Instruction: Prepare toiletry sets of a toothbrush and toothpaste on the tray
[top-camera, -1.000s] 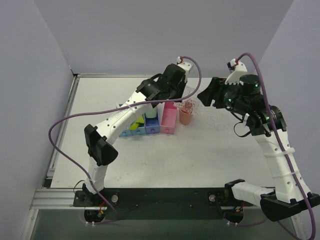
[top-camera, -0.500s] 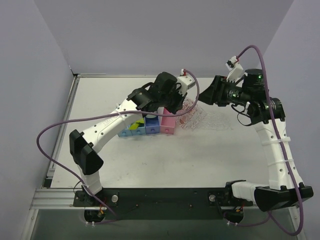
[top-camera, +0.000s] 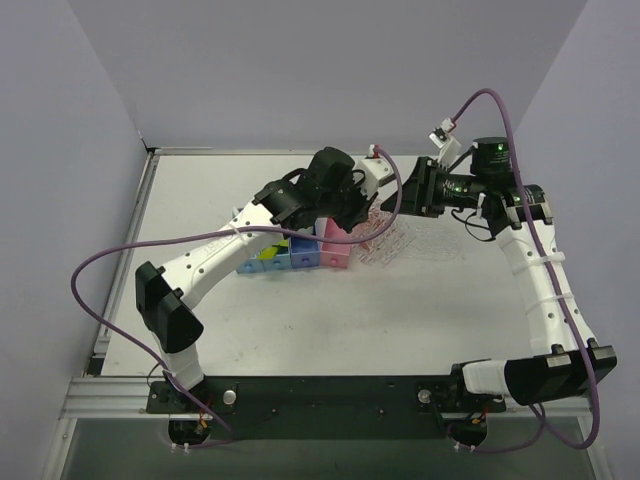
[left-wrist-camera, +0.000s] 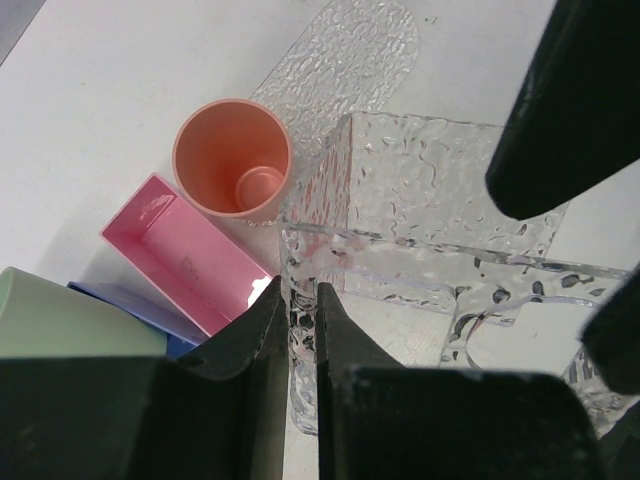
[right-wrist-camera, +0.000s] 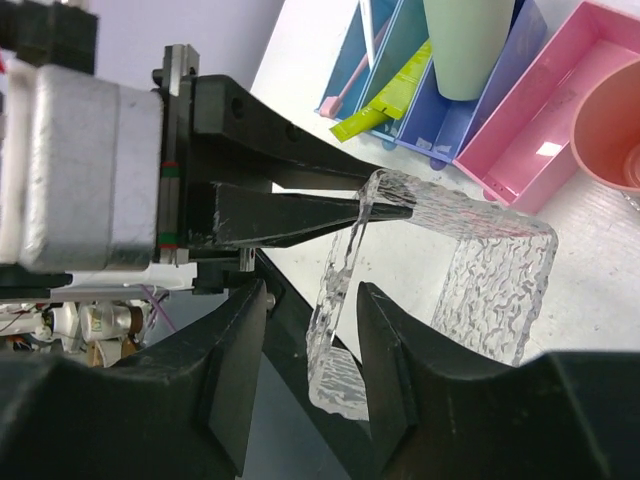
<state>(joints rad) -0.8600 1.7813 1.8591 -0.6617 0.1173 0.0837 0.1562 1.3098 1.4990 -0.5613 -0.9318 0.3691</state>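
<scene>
The clear bumpy tray (left-wrist-camera: 430, 190) is lifted and tipped on edge above the table. My left gripper (left-wrist-camera: 301, 290) is shut on one of its walls. My right gripper (right-wrist-camera: 312, 300) stands open astride the adjoining wall, with a gap on each side. In the top view both grippers meet at the tray (top-camera: 385, 243), the left gripper (top-camera: 362, 215) from the left and the right gripper (top-camera: 405, 195) from the right. The toothbrush (right-wrist-camera: 357, 55), white with a pink end, lies in a blue bin. A lime-yellow toothpaste (right-wrist-camera: 385, 100) lies in the bin beside it.
A row of blue bins (top-camera: 280, 255) and a pink box (top-camera: 335, 250) sits left of the tray. A green cup (right-wrist-camera: 470, 40) stands in one bin. An orange cup (left-wrist-camera: 233, 157) stands beside the pink box (left-wrist-camera: 190, 265). A second clear textured piece (left-wrist-camera: 350, 50) lies flat to the right of the tray.
My left gripper has turned the lifted tray. The right arm has swung left to it, and its jaws have narrowed around the tray's adjoining wall.
</scene>
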